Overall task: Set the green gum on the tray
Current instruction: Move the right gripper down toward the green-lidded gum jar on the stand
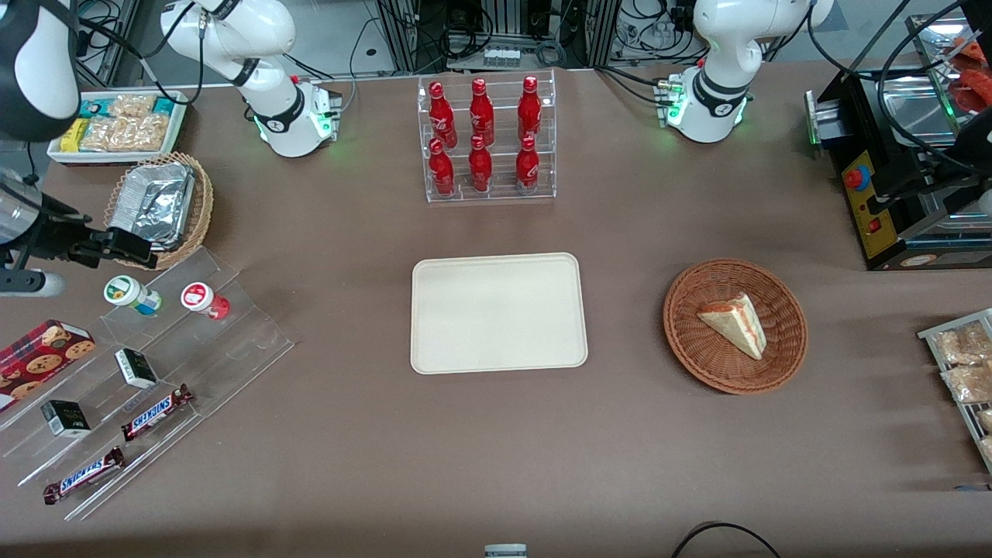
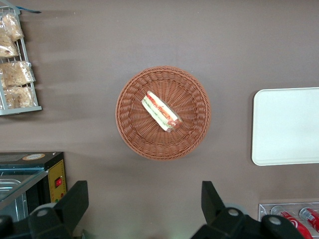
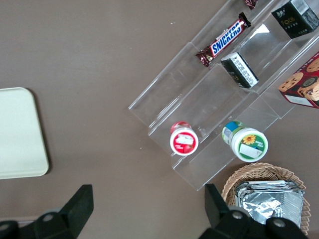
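The green gum [image 1: 132, 294], a small bottle with a white lid and a green-yellow mark, stands on the upper step of the clear stepped display, beside the red-lidded gum [image 1: 204, 300]. Both show in the right wrist view, green [image 3: 247, 143] and red [image 3: 183, 139]. The cream tray [image 1: 497, 312] lies flat at the table's middle with nothing on it; its corner shows in the right wrist view [image 3: 20, 132]. My gripper [image 1: 128, 246] hangs open and empty above the table, a little farther from the front camera than the green gum, over the foil basket's edge; in the wrist view [image 3: 148, 199] its fingers are spread wide.
The acrylic display [image 1: 232, 341] also holds Snickers bars [image 1: 157, 412], small black boxes and a cookie box. A wicker basket with a foil tray [image 1: 159, 205] stands beside it. A rack of red bottles [image 1: 484, 139] and a basket with a sandwich [image 1: 735, 325] stand nearby.
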